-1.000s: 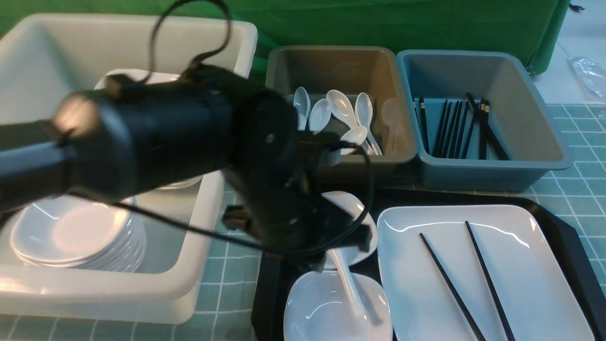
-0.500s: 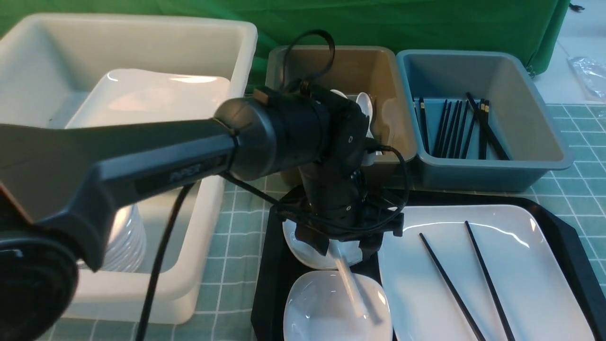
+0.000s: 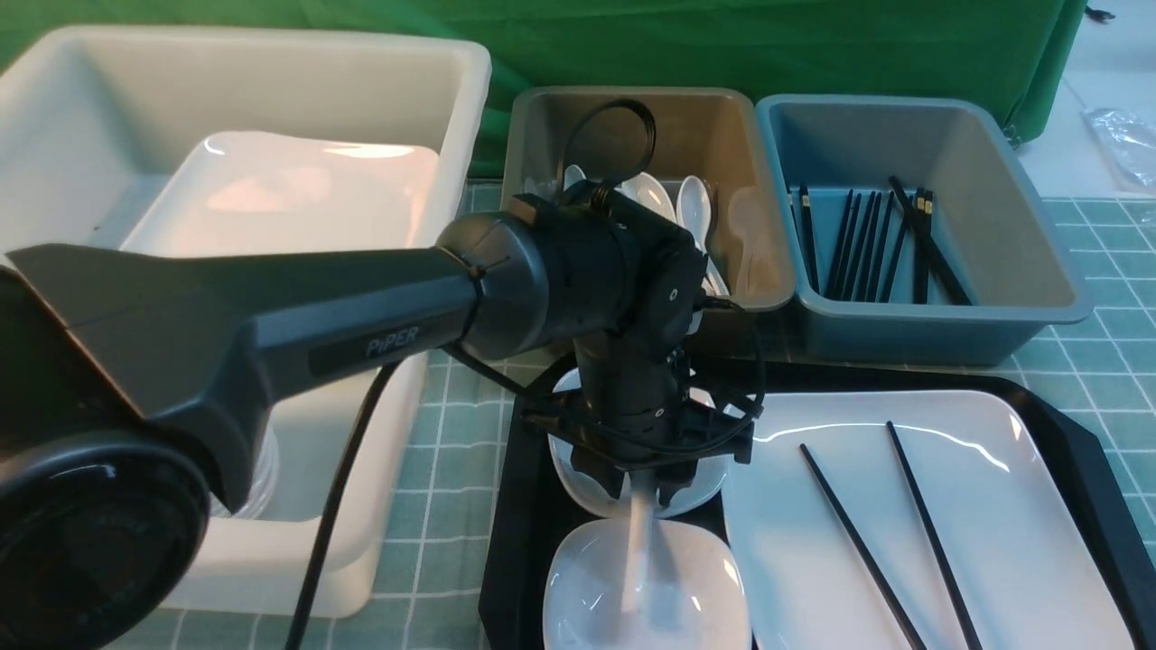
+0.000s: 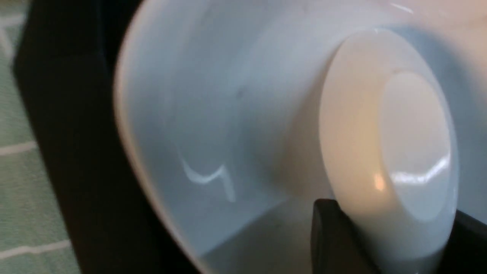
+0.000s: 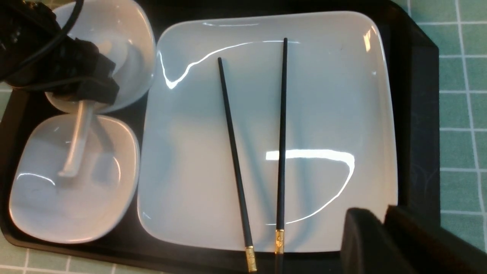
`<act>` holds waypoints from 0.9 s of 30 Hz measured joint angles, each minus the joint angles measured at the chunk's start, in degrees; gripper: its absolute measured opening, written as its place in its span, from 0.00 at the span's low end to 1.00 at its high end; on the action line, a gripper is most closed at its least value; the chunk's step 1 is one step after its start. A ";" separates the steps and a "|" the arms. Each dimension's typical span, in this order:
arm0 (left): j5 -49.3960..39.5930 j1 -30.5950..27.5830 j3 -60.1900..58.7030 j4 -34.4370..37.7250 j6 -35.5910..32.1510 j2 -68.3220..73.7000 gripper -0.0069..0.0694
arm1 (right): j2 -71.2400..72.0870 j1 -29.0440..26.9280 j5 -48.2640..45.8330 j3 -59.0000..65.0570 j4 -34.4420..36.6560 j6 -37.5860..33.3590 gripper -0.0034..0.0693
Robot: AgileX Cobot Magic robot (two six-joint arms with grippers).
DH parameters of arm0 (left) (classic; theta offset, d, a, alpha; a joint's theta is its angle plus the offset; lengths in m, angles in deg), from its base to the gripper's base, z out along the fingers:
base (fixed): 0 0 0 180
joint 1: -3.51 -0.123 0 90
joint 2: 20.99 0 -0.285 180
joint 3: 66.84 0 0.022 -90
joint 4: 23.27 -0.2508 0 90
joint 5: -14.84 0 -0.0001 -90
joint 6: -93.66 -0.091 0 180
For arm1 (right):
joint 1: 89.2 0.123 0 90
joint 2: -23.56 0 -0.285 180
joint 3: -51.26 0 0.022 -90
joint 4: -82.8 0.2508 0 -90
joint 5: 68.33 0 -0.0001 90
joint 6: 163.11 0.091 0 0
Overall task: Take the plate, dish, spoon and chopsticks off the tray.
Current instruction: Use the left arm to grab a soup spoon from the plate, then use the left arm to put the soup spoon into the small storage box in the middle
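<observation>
- while the spoon (image 3: 637, 551) sits on the tray (image 3: 1075, 424), scoop in the far bowl (image 3: 704, 469) and handle over the near bowl (image 3: 587, 596), the left gripper (image 3: 643, 487) looks clamped on it by the scoop.
- right gripper (image 5: 380, 215) — fingers look slightly open, empty, by the plate (image 5: 323, 114).
- glazed china: likely light, stiff, slick, chippable — best pinched across the thick neck.

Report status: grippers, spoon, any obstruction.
Left gripper shut on spoon, handle over near bowl. Right gripper slightly open, empty, beside plate. Chopsticks on plate, plate on tray. No obstruction seen.
</observation>
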 joint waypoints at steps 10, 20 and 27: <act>-1.85 -0.07 0.11 0.95 -3.04 -4.17 0.44 | 0.00 0.00 0.00 0.00 0.00 0.00 0.24; 19.43 -4.79 12.29 -4.11 -6.74 -8.60 0.43 | 0.00 0.00 0.00 0.00 0.00 -0.17 0.27; 39.03 -11.33 13.02 -4.48 -7.01 -4.04 0.43 | 0.00 0.00 0.05 0.00 0.00 -0.60 0.28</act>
